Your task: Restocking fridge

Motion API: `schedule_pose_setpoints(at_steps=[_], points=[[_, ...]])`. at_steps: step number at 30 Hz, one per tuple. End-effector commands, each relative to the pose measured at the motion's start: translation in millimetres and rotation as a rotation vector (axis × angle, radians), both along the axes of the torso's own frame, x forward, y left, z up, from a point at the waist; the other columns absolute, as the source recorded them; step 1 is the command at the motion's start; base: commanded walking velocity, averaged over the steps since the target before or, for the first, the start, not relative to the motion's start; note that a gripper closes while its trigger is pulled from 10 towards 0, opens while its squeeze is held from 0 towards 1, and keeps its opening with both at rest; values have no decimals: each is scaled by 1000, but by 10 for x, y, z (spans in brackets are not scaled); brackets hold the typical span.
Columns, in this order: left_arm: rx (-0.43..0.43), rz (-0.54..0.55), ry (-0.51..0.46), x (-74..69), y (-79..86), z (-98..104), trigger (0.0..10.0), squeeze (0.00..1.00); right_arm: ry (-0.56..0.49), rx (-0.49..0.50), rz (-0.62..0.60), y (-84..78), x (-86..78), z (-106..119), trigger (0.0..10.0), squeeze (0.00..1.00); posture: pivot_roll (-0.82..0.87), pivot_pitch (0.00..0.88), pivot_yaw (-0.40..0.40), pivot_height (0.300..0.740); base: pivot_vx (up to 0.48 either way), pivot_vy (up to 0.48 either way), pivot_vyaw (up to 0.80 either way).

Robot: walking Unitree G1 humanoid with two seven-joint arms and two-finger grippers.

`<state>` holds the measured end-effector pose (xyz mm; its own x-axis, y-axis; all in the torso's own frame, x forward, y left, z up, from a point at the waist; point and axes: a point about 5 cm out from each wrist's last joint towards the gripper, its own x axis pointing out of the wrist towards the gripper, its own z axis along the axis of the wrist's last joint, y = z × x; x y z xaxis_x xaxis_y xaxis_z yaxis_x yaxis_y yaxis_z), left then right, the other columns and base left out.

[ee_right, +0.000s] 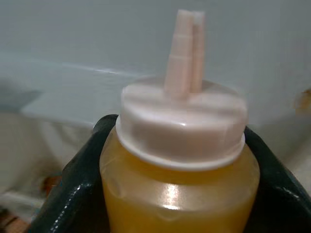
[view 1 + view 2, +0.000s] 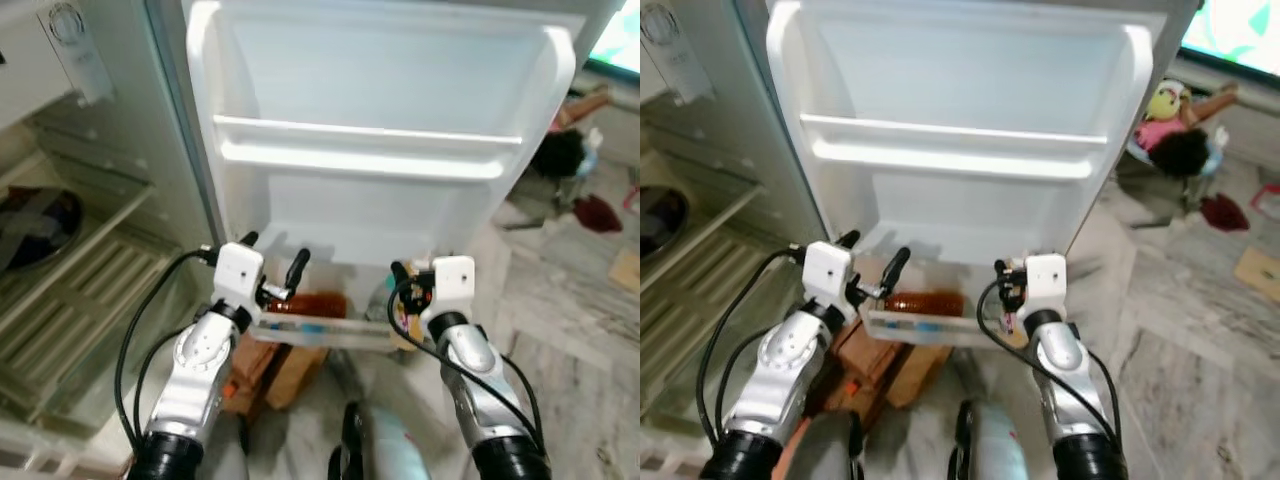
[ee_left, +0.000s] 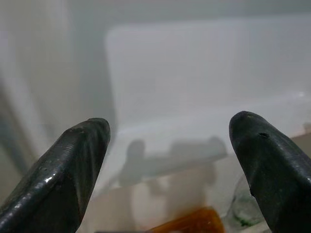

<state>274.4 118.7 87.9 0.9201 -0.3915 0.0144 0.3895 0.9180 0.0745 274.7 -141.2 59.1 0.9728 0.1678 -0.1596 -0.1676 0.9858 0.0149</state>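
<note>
Gripping yellow squeeze bottle (image 1: pixel 177 160), right end effector (image 1: pixel 175 194)

No legible text, brand, number or sign found in any view. The white plastic thermostat housing with a round dial, fixed inside the fridge, is too blurred to read. The yellow squeeze bottle with white nozzle cap (image 1: pixel 180 165) presents no readable label.
</note>
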Motion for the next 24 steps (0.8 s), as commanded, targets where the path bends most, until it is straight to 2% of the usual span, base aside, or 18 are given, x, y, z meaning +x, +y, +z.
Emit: schedule_pose_setpoints(at_steps=[1,7,19,21,24], points=[[0,3,8,-17,-14,-17,10000,0,-10,-3,-7,-21,8,28,10000,0,28,46,-66,656,0,0,0],[-1,4,10,-22,-19,-21,10000,0,-8,2,9,-8,-16,15,10000,0,28,46,-66,652,0,0,0],[21,19,-1,-128,49,21,10000,0,-18,11,63,27,-47,44,10000,0,31,103,-55,577,0,0,0],[38,54,-9,-136,95,36,10000,0,-43,-5,103,46,-26,79,10000,0,33,127,-52,559,0,0,0],[54,99,-17,-134,156,35,10000,0,-64,-13,137,70,-4,113,10000,0,33,137,-50,559,0,0,0]])
